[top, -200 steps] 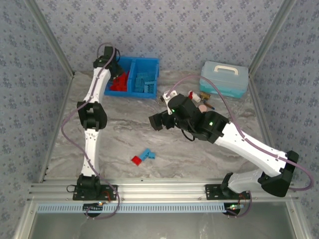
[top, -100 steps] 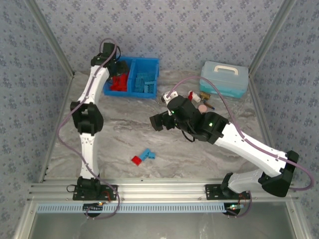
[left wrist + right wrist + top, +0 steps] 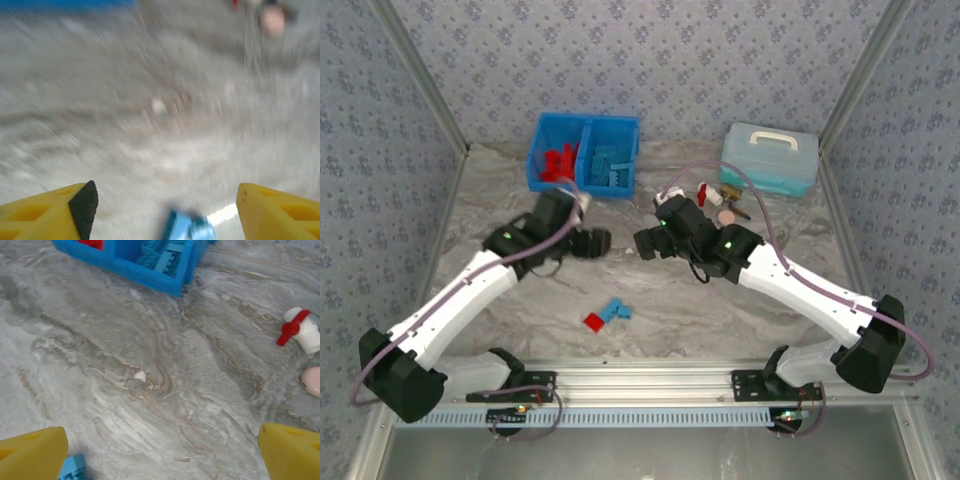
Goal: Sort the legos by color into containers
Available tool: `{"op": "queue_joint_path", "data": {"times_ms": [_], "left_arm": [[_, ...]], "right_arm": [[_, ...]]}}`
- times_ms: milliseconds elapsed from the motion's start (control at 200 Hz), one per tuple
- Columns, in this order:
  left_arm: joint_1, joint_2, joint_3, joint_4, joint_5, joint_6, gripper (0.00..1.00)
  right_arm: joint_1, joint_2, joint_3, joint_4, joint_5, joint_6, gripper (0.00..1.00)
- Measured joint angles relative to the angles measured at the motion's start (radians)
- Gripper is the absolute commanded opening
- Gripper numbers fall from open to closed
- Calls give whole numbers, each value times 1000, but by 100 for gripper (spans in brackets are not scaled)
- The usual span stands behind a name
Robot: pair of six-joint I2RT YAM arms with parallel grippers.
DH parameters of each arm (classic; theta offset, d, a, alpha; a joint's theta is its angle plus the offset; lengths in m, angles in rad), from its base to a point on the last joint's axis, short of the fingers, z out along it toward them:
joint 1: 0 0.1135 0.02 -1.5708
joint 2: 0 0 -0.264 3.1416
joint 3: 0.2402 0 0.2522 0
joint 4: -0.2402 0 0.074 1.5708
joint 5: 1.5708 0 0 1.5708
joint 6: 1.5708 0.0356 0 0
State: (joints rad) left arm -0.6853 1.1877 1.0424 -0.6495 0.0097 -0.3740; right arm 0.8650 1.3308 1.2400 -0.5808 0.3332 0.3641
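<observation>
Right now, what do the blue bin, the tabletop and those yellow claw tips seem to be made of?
Blue bin: moulded plastic, smooth and slightly glossy, uniform colour.
Tabletop: grey veined marble look, matte; possibly a printed sheet rather than stone.
Right claw: its yellow fingertips look like matte plastic with faceted edges.

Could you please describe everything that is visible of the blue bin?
The blue bin is a bright blue rectangular tray, plastic by its look, split by a middle divider into two open compartments. It rests flat at the far side of the marbled table, left of centre. Red legos lie in its left compartment, light blue legos in the right.
</observation>
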Motion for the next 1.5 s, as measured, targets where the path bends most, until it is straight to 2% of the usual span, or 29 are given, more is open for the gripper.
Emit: {"op": "queue_joint_path", "data": {"times_ms": [100, 190, 285, 420, 465, 595, 765, 879, 1104, 1199, 1329, 1499], "left_arm": [[-132, 21, -121, -22, -15, 0, 72], [-169, 45, -179, -36, -24, 5, 73], [-176, 94, -233, 6, -30, 23, 72], [-181, 183, -264, 53, -21, 65, 65], [-181, 204, -264, 72, -17, 80, 61], [-193, 250, -261, 122, 8, 105, 41], [-195, 304, -261, 159, 13, 104, 37], [-195, 323, -261, 175, 12, 95, 23], [-194, 299, -251, 177, -29, 91, 19], [-168, 266, -180, 153, -78, 88, 19], [-47, 278, 10, 169, -147, 103, 18], [125, 468, 350, 227, -187, 138, 16]], "right_arm": [[-58, -15, -31, 18, -13, 26, 100], [-89, -30, -48, 35, -21, 47, 100], [-97, -54, -77, 39, -34, 64, 100], [-98, -66, -92, 39, -41, 79, 100], [-98, -69, -97, 38, -42, 85, 100], [-99, -82, -110, 37, -41, 97, 100], [-102, -89, -114, 37, -42, 108, 100], [-105, -90, -114, 38, -42, 113, 100], [-106, -90, -115, 38, -42, 119, 100], [-106, -90, -116, 38, -42, 123, 100], [-106, -90, -116, 38, -42, 132, 100], [-106, -99, -116, 38, -42, 147, 100]]}}
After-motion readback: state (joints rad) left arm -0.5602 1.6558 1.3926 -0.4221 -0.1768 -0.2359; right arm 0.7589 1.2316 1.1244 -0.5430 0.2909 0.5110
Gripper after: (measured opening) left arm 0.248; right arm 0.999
